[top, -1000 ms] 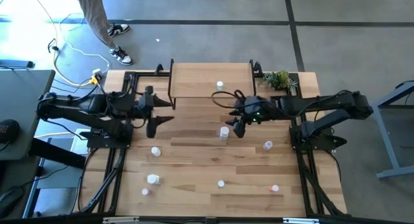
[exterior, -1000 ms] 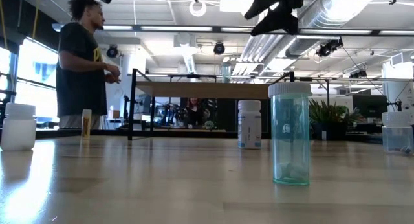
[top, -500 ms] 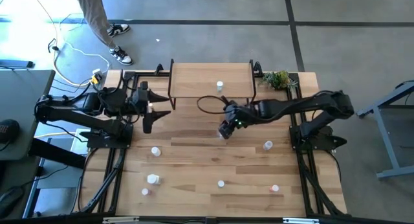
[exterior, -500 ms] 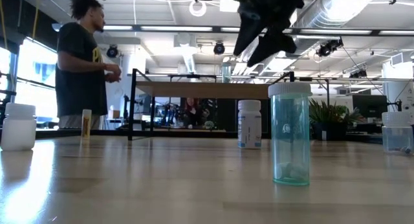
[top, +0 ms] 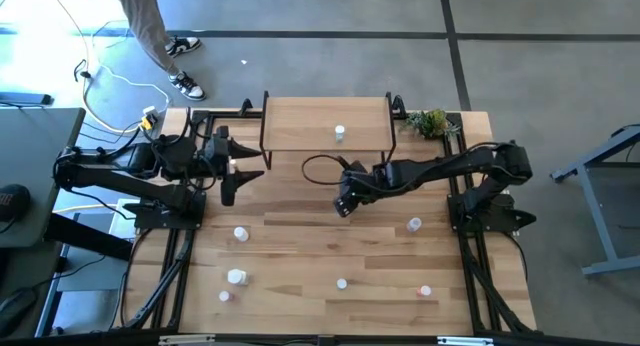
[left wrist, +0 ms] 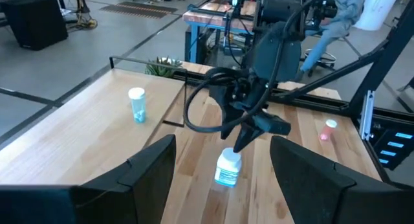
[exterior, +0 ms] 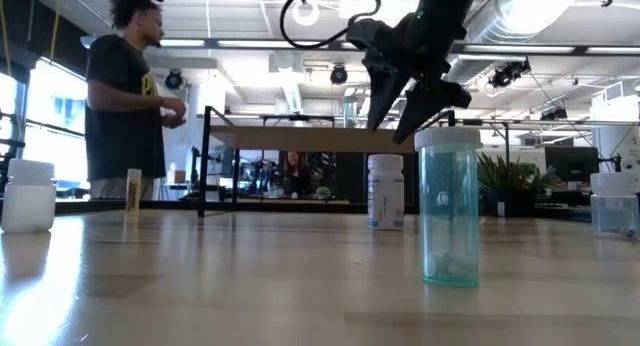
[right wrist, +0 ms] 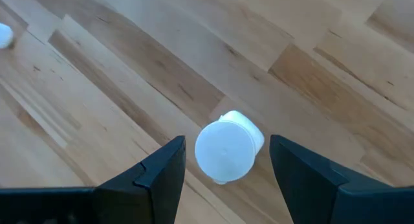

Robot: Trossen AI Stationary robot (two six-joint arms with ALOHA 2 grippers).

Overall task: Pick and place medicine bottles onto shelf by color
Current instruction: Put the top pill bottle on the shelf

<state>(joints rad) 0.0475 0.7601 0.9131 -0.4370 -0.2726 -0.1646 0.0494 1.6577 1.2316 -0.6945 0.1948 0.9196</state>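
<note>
Slatted tabletop [top: 300, 246] under right gripper [right wrist: 223, 179], fingers wide, bottle [right wrist: 228, 146] upright between them, untouched. Likely light, stiff, slick plastic; tips easily, so pinch the body below the cap. Left gripper [left wrist: 220, 179] wide, waiting.

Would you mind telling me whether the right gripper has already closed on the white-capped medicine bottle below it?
No, the right gripper stands open, its dark fingers either side of the white-capped medicine bottle, with gaps showing on both sides.

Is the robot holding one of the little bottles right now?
No, nothing is held. The right tool hangs open just above a small white plastic bottle with a teal label, fingers either side, not touching. The left tool is open and empty.
</note>
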